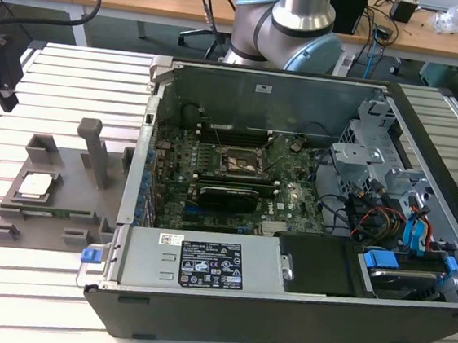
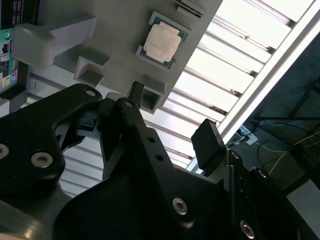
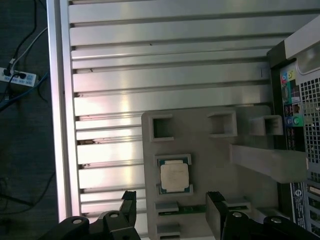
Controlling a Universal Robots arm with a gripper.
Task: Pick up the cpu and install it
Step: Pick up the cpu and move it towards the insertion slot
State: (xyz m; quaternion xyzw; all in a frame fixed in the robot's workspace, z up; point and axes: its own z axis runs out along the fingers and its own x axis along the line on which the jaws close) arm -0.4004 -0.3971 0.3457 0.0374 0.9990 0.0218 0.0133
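Black fingers (image 3: pixel 215 212) of the gripper (image 3: pixel 171 200) sit closest to the lens in both wrist views. They are spread wide with nothing between them, so the claw is released and carries no load. Beyond the tips lies the cpu (image 3: pixel 174 176), flat and metal side up in a square nest of a grey fixture tray (image 3: pixel 210 160); the fingertips do not touch it. In the second wrist view the cpu (image 2: pixel 162 42) shows a pale top with a thin rim around it.

In the exterior view the cpu (image 1: pixel 35 186) rests in the lower left of the frame on the same fixture tray (image 1: pixel 66 199), near an upright grey post (image 1: pixel 96 153). The tray lies on a slatted metal table (image 1: pixel 68 64). The gripper hangs in the upper left of that frame, above the table and well apart from the cpu.

At the exterior view's right of the tray stands an open computer case (image 1: pixel 279 320), its motherboard (image 1: pixel 292 196) exposed. A dark square socket (image 1: pixel 242 163) sits near the board's middle — a long black card (image 1: pixel 226 194) lies just below it in the frame. The arm (image 1: pixel 290 18) rises behind the case at the top of the frame.
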